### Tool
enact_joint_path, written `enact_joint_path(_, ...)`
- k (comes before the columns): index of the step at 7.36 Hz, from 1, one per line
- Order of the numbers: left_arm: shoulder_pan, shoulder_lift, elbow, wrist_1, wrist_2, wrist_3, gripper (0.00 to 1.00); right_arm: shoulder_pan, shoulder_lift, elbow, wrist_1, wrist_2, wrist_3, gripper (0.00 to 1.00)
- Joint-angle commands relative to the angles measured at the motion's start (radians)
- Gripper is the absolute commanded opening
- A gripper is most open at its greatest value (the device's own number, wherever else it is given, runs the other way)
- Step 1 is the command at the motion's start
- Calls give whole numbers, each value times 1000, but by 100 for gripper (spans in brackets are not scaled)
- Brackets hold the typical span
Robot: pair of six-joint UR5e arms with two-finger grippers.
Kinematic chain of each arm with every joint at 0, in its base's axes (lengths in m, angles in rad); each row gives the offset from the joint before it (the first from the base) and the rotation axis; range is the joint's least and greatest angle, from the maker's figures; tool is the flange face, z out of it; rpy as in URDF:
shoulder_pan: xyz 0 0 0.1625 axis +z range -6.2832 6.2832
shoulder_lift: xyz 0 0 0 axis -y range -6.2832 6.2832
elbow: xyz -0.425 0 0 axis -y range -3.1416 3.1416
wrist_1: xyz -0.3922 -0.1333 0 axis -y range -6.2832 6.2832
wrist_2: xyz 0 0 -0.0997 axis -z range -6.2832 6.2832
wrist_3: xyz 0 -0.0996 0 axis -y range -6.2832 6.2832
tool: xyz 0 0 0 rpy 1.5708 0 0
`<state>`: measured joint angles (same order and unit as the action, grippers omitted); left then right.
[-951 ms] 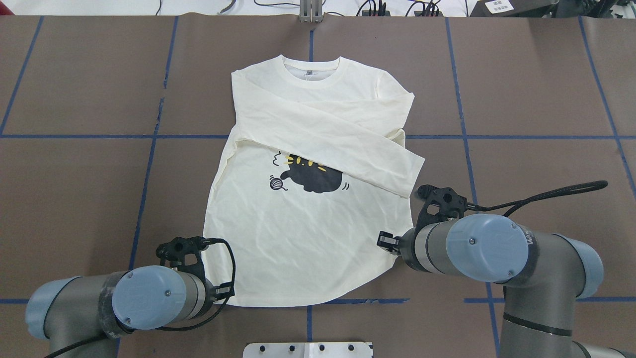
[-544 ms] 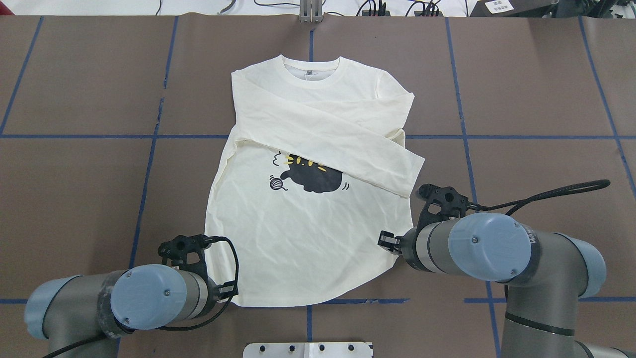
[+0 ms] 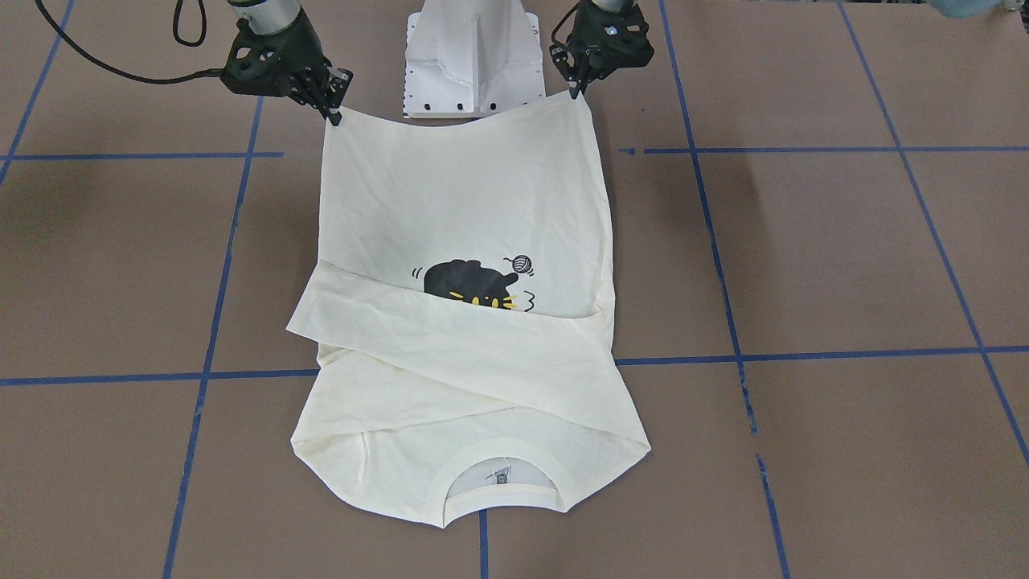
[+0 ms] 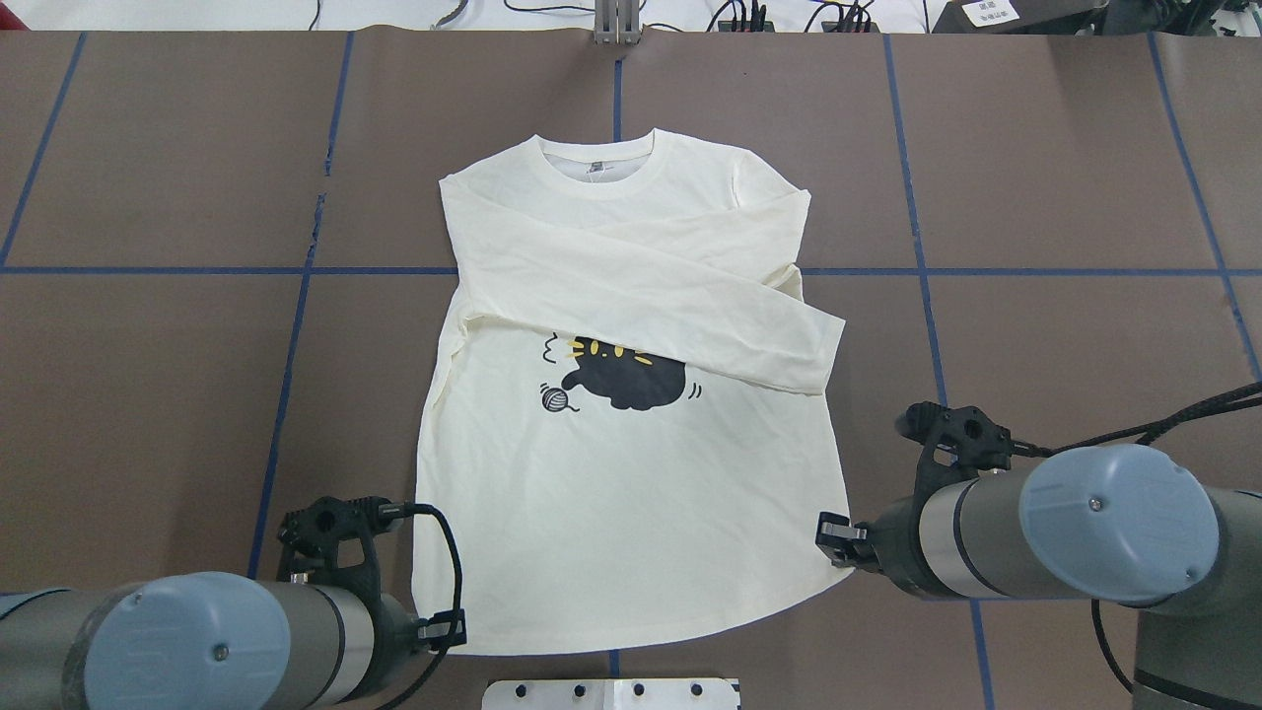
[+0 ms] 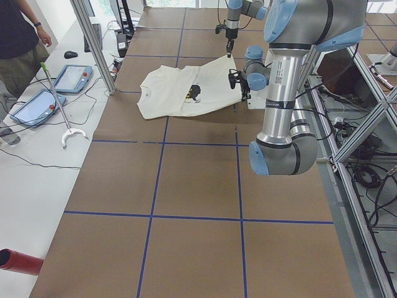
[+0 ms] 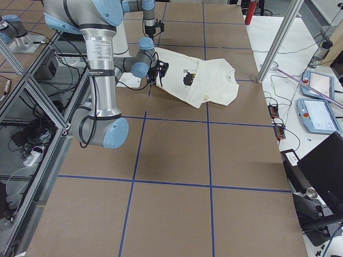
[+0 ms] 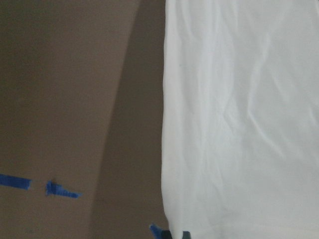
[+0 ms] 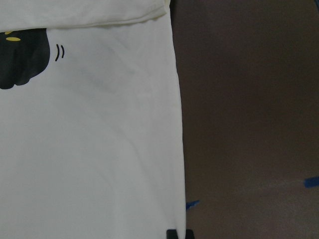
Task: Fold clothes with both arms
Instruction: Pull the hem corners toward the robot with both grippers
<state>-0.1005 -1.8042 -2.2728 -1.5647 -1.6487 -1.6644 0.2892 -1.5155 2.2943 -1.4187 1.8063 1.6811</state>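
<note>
Shirt (image 3: pixel 466 201) hem gripped by left end effector (image 3: pixel 578 93), right end effector (image 3: pixel 333 118).

Left arm (image 5: pixel 282 81), right arm (image 6: pixel 99 59): silver-grey tubes (image 4: pixel 961 537), light blue joint caps (image 4: pixel 1114 518) with small screws (image 4: pixel 1092 504). Black braided cables (image 4: pixel 1163 419). Black wrist housings (image 4: pixel 956 434). White pedestal base (image 3: pixel 474 56).

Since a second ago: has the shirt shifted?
Yes. The shirt slid toward the robot; its hem now nearly reaches the white base plate.

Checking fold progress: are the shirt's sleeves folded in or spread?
Folded in: both sleeves of the cream long-sleeved cotton shirt lie crossed over its chest, one overlapping the black cat print.
</note>
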Motion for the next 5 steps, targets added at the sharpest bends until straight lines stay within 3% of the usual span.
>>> enact_joint_path(1,82,5,-49,32,3,3,0,-48,-70,49,0,109,0,0)
enact_joint_path(3,139,5,-130,112,3,5,0,-58,-110,111,1,178,0,0)
enact_joint_path(5,122,-4,-136,114,-5,37,0,-7,-108,103,1,173,-15,0)
